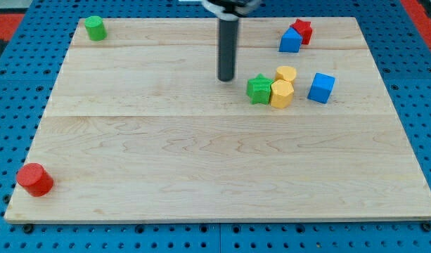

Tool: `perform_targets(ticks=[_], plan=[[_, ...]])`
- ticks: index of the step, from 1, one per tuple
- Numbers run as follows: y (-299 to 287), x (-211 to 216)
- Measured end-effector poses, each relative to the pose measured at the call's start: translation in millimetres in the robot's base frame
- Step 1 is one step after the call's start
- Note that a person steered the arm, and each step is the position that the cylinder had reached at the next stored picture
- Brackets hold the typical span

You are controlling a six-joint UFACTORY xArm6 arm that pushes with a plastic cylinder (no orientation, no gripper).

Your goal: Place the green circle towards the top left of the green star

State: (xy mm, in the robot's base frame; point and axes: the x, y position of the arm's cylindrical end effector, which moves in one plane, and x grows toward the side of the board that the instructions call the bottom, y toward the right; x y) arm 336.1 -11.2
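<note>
The green circle [95,28], a short green cylinder, stands near the board's top left corner. The green star [258,89] lies right of the board's middle, in the upper half, touching a yellow hexagon [282,93] on its right. My tip [226,79] rests on the board just left of the green star and slightly above it, with a small gap between them. The tip is far to the right of the green circle.
A yellow heart-like block [287,73] sits above the yellow hexagon. A blue cube [321,88] lies to their right. A blue triangular block touches a red star [301,31] near the top right. A red cylinder [35,179] stands at the bottom left corner.
</note>
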Motion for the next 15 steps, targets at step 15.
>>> perform_targets(ticks=[15], plan=[[-1.0, 8.3]])
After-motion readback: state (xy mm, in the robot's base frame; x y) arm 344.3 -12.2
